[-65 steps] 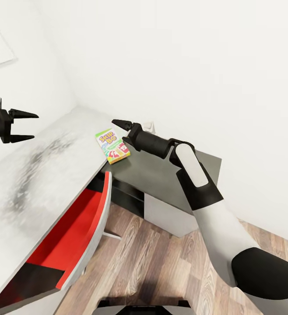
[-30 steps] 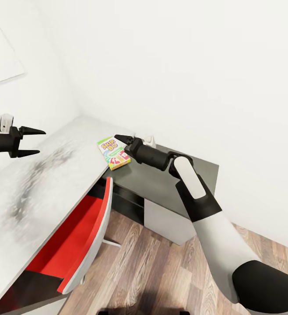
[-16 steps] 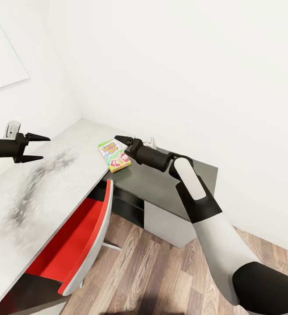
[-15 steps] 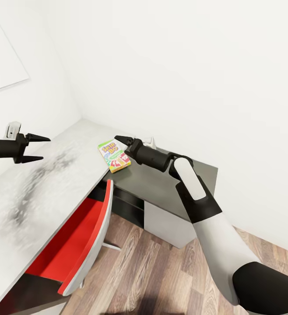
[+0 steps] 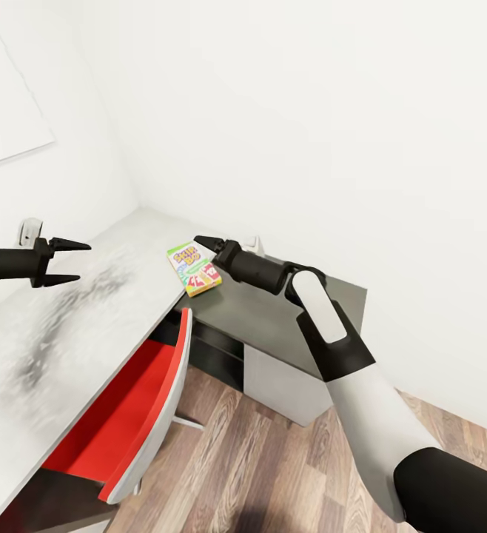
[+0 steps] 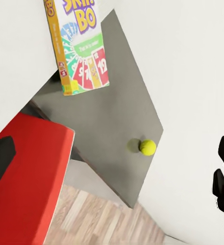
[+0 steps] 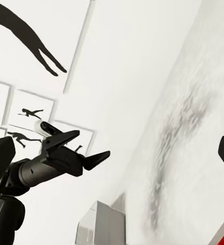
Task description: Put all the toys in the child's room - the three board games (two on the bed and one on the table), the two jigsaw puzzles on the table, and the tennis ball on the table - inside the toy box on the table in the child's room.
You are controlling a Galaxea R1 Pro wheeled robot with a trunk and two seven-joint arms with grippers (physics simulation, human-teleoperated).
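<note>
Skip-Bo board game (image 5: 193, 270) lay flat on the white bench (image 5: 88, 326), at the top's near edge where it meets the lower dark grey section. Right end effector (image 5: 208, 246) hovered just beside it, tips reaching over the box's far-right corner. One pointed finger was clear in the head view; the second was hidden behind the wrist, so I couldn't tell whether it was spread or closed. It held nothing that I could see.

Left end effector (image 5: 69, 262) was spread wide and empty, hanging over the bench well apart from the box, which lay ahead of it along the bench and off to its right.

Box's long axis ran roughly from the wall out to the bench edge, at a slant to the right forearm's line of approach. Judgement: right arm was clearly nearer and the natural pick. It needed to come down and straddle the narrow width, maybe using the edge overhang.

Tennis ball (image 6: 147, 147) sat on the dark grey section by the wall, further right, on the right arm's side. The toy box was out of frame.
</note>
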